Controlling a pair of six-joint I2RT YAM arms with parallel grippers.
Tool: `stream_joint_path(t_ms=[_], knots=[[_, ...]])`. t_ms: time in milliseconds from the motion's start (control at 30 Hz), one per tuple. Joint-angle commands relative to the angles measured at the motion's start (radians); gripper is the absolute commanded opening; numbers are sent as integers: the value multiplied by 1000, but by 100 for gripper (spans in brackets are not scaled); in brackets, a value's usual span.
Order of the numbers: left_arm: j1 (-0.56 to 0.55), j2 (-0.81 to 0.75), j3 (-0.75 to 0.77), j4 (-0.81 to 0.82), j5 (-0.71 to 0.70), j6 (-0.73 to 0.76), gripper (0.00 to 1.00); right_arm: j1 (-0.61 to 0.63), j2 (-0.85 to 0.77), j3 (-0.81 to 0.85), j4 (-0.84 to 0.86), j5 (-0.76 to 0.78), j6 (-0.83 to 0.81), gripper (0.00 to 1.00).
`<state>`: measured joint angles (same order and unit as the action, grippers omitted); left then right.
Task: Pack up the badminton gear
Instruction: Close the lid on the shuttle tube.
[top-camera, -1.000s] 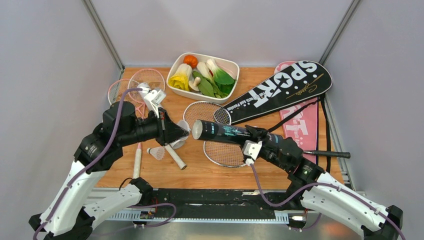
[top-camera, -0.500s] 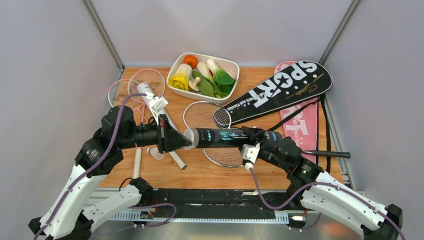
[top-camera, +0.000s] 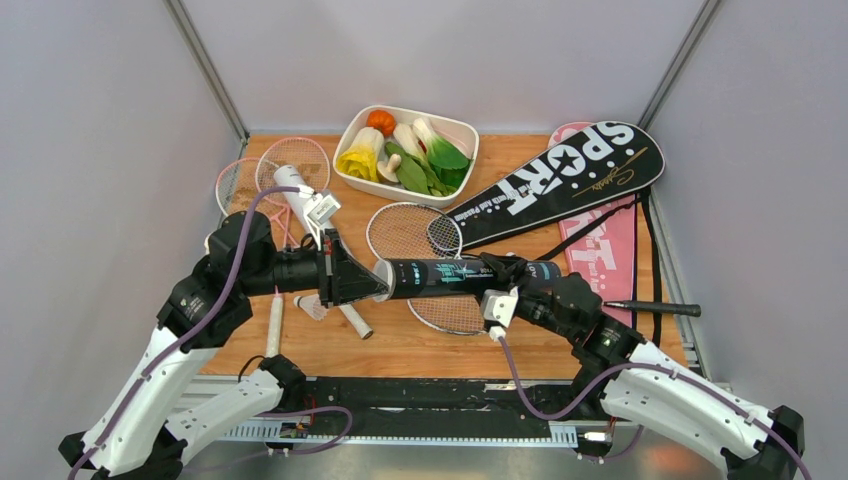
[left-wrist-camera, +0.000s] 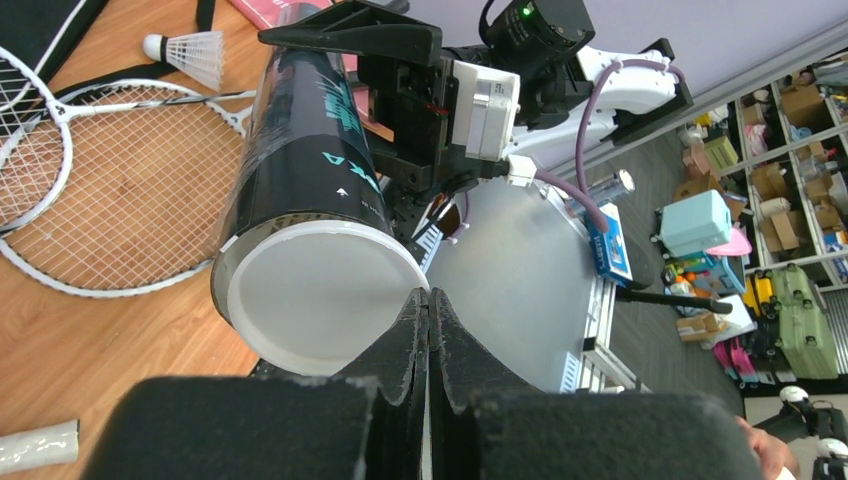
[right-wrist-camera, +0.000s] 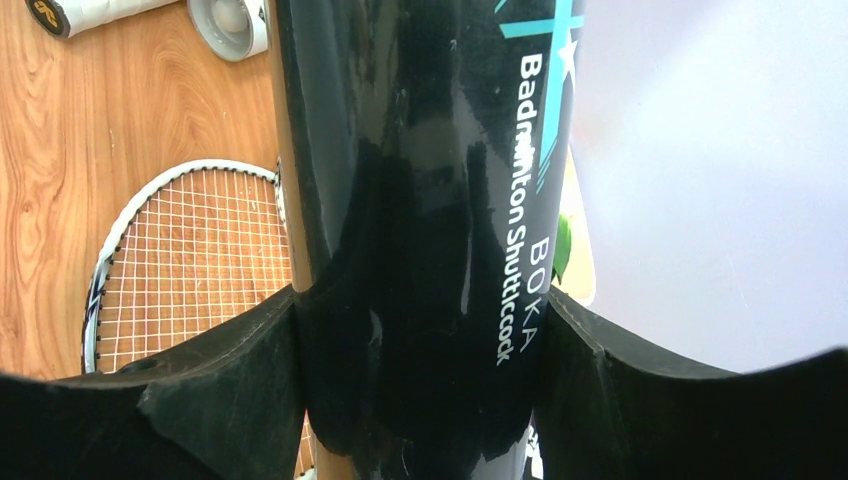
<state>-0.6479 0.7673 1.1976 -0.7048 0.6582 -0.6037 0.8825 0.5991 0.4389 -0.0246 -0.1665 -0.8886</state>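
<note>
Looking from the left: the pink racquets (top-camera: 240, 180) and the white tube (top-camera: 290, 185) lie at the far left of the table (top-camera: 400, 350), not packed yet. The left gripper (left-wrist-camera: 429, 296) has its fingers pressed together with nothing I can see between them, and its tips sit right at the rim of the black tube (left-wrist-camera: 300, 170), at its white end. That tube hangs level above the silver racquets (top-camera: 410, 232), with the right gripper (right-wrist-camera: 420, 350) clamped around it toward its right end.

My worry is that a closed tip poking that end off-centre levers the tube sideways. It looks smooth and glossy, so it could twist or slide in the pads and drop onto the strings. On the right, the black cover (top-camera: 560, 180) and the pink cover (top-camera: 600, 255) lie flat. Their straps run close to the right arm and could snag it.
</note>
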Motion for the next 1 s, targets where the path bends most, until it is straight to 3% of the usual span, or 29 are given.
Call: stream_joint_path(t_ms=[0,700,967], knots=[[4,-3,-7,45,22,-9,0,5,-29,39,98,-34,-6,54],[4,14,-48,142,73,-42,0,4,-36,31,110,-80,3,54],[3,-15,-98,233,142,-124,0,5,-75,9,134,-114,42,55]])
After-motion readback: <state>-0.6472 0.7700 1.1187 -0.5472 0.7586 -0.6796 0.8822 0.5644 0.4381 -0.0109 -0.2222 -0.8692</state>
